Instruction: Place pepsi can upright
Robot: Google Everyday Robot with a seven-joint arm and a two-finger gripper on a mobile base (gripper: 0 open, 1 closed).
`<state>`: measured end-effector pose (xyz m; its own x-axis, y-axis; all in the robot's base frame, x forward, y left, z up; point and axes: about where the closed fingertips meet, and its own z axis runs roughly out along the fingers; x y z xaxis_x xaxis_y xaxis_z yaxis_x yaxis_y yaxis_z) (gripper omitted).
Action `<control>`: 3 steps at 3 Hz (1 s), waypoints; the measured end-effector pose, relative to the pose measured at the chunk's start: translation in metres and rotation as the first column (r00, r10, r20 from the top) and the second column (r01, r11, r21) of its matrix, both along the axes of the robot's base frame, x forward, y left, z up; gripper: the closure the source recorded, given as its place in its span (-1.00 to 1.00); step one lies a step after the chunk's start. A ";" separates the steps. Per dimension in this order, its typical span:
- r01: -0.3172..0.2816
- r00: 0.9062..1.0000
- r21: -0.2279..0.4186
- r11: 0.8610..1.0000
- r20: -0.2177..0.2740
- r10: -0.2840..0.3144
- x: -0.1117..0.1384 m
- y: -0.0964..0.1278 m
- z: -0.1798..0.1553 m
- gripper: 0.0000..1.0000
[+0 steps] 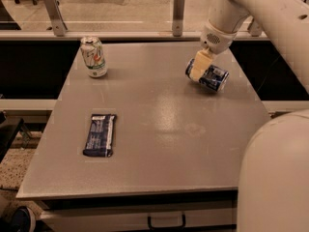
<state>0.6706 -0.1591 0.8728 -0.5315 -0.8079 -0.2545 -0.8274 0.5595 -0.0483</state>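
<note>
The pepsi can point(213, 78) is dark blue with silver ends and lies on its side at the far right of the grey table point(159, 129). My gripper point(199, 66) comes down from the white arm at the top right. It is closed around the can's left part, with one cream finger point(198, 65) across the front of the can. The other finger is hidden behind the can. The can is tilted, with its left end a little raised.
A white-and-green can point(94, 57) stands upright at the far left of the table. A flat dark blue snack bar wrapper point(100, 135) lies at the front left. A railing with posts point(178, 13) runs behind the table. My white base point(277, 178) fills the lower right.
</note>
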 end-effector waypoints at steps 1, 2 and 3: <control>-0.073 0.994 0.088 0.993 0.084 0.066 -0.004 0.008 0.024 1.00; -0.140 0.978 0.198 0.970 0.179 0.104 -0.008 0.016 0.050 1.00; -0.169 0.961 0.333 0.928 0.263 0.080 -0.012 0.017 0.067 1.00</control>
<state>0.6590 -0.1418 0.9401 -0.3192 -0.6996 -0.6393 -0.8794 0.4701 -0.0754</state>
